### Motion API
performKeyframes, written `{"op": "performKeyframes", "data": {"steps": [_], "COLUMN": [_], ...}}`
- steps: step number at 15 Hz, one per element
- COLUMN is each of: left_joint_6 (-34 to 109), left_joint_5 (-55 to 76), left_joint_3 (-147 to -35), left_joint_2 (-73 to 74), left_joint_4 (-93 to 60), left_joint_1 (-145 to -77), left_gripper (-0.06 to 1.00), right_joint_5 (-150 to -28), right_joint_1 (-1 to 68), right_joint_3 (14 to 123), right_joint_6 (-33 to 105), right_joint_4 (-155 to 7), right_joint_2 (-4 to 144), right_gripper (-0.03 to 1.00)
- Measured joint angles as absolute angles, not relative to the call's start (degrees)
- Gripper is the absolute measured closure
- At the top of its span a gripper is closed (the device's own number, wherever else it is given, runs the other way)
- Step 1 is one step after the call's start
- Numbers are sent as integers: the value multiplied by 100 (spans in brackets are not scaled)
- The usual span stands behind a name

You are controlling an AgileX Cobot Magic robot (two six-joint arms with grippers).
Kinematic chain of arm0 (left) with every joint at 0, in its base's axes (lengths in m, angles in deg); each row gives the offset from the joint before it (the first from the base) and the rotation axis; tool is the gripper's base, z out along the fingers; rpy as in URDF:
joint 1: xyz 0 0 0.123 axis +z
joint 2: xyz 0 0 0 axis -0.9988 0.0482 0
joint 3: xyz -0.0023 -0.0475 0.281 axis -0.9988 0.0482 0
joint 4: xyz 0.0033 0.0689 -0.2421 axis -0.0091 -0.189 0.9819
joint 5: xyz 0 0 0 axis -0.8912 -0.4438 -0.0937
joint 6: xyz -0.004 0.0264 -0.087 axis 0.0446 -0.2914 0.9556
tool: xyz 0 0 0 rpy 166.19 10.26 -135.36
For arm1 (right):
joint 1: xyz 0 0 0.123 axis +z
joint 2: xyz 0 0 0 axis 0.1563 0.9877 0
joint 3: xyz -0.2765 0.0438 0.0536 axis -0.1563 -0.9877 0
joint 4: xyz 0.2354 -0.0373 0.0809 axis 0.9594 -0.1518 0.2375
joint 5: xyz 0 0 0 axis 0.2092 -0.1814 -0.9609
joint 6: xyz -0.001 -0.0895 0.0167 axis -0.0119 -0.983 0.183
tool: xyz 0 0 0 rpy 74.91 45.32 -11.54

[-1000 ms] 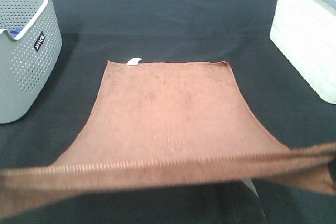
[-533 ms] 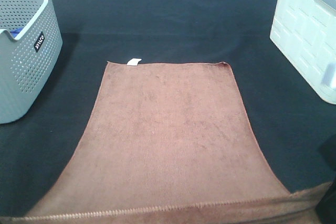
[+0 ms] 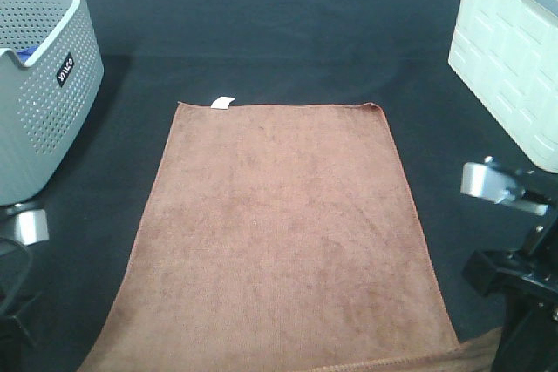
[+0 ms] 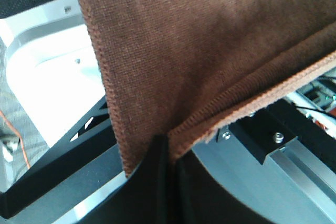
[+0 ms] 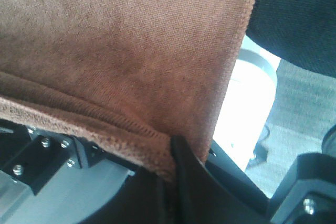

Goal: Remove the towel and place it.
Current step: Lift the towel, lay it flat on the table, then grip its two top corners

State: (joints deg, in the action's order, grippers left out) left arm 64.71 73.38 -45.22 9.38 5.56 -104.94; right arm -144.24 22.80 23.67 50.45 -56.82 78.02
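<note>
The brown towel (image 3: 279,233) lies on the black table with its near edge still held up, its white tag (image 3: 223,102) at the far left corner. Its near edge runs off the bottom of the exterior view. My left gripper (image 4: 167,153) is shut on the towel's near left corner (image 4: 173,51), with the stitched hem folded at the jaws. My right gripper (image 5: 170,158) is shut on the near right corner (image 5: 131,51). In the exterior view only parts of the left arm (image 3: 24,226) and right arm (image 3: 510,206) show; the fingertips are out of frame.
A grey perforated basket (image 3: 44,102) stands at the far left with something blue (image 3: 24,55) inside. A white bin (image 3: 514,50) stands at the far right. Black table cloth (image 3: 279,32) stretches behind the towel.
The towel's near edge, held raised and stretched across the view before, has come down and toward the near side. The towel's near edge is still held up, and both arms have come into view.
</note>
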Motion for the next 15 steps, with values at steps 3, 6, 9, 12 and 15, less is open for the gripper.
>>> {"op": "performKeyframes", "data": {"steps": [3, 6, 9, 12, 15], "left_joint_6": [6156, 6138, 6173, 6270, 6408], "left_joint_5": [7195, 7172, 7034, 6914, 6799], "left_joint_3": [-4557, -4912, -5027, -5084, -5382], "left_joint_2": [1258, 1579, 1912, 2124, 2181], "left_joint_4": [481, 229, 321, 384, 395], "left_joint_1": [-10798, -11268, -11909, -12287, -12562], "left_gripper": [94, 94, 94, 94, 79], "right_joint_5": [-14178, -14109, -14080, -14063, -14052], "right_joint_1": [2234, 2223, 2217, 2217, 2217], "right_joint_3": [2367, 2367, 2350, 2350, 2350], "right_joint_6": [4684, 4478, 4403, 4375, 4375], "right_joint_4": [-5596, -5614, -5717, -5728, -5728], "right_joint_2": [8261, 8564, 8599, 8599, 8599], "right_gripper": [96, 94, 85, 81, 60]}}
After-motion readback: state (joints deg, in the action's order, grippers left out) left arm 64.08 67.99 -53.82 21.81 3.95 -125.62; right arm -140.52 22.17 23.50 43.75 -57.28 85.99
